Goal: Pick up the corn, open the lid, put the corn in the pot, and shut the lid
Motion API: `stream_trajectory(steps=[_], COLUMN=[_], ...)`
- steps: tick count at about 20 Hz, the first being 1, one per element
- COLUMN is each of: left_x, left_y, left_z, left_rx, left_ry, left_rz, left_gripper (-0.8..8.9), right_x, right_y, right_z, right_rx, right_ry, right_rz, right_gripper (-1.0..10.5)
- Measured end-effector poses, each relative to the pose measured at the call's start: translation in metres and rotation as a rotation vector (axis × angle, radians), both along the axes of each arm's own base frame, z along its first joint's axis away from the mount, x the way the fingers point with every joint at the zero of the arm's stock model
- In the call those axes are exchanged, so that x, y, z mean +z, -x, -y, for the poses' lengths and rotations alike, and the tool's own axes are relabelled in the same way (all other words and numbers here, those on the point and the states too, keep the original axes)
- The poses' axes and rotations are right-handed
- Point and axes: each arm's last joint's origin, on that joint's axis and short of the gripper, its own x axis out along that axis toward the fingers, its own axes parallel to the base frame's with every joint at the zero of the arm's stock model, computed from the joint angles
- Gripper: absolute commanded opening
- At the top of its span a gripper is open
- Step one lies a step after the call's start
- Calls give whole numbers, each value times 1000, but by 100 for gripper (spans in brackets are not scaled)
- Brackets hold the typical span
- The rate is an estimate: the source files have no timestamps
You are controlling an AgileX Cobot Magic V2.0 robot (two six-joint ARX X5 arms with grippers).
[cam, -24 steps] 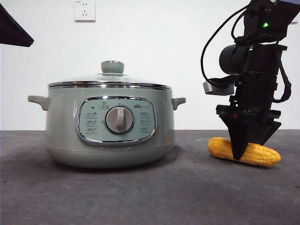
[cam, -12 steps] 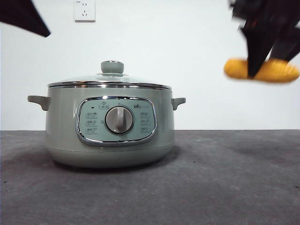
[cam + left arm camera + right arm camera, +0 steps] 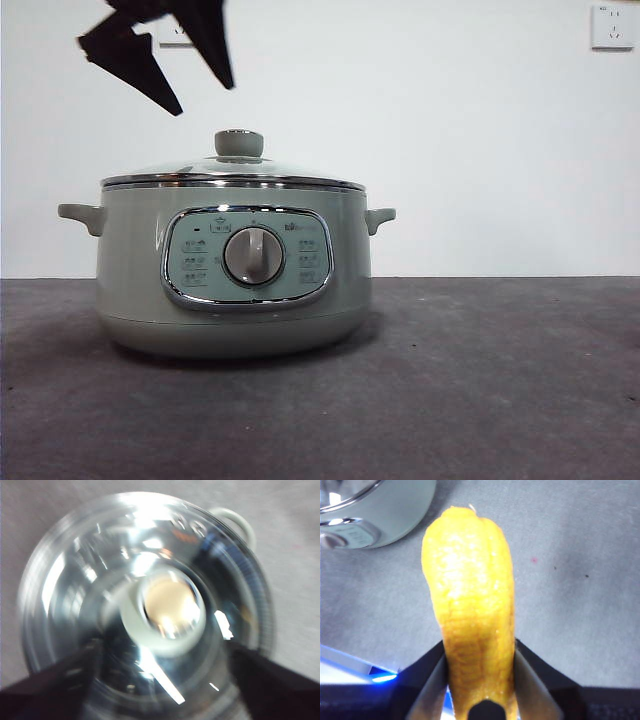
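Dark grey table, white wall; left tool spread empty above lid, right tool clamping corn.

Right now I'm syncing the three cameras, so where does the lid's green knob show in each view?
Front view: the knob tops the lid, centre-left, below the open left gripper.
Left wrist view: mid-picture, seen from above.
Right wrist view: not in it; the corn takes up the middle.
Shared landmark: the pot.

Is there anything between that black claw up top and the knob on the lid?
Nothing: in the front view only bare wall separates the open left end effector from the lid knob.
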Motion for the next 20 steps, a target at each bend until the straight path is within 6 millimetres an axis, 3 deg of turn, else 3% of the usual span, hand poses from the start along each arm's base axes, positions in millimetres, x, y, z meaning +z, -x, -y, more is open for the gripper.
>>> stream_trajectory(steps=[4, 8, 14, 17, 20], left_x=[1, -12, -20, -24, -26], left_y=[-17, -21, -22, -25, -26], left_z=[22, 35, 43, 44, 45], left_rx=[-21, -48, -32, -32, -38], left_ry=[-58, -79, -149, -156, -162], left_rz=[14, -24, -18, -28, -32], left_gripper=[629, 625, 621, 511, 497], right_x=[9, 12, 13, 13, 13], right_y=[22, 33, 37, 37, 37], right_z=[7, 10, 11, 11, 11], right_rx=[-16, -22, -34, -35, -35], right_ry=[-31, -47, -59, -59, -59], right_rz=[65, 101, 108, 108, 107], right_gripper=[-12, -12, -12, -12, -12])
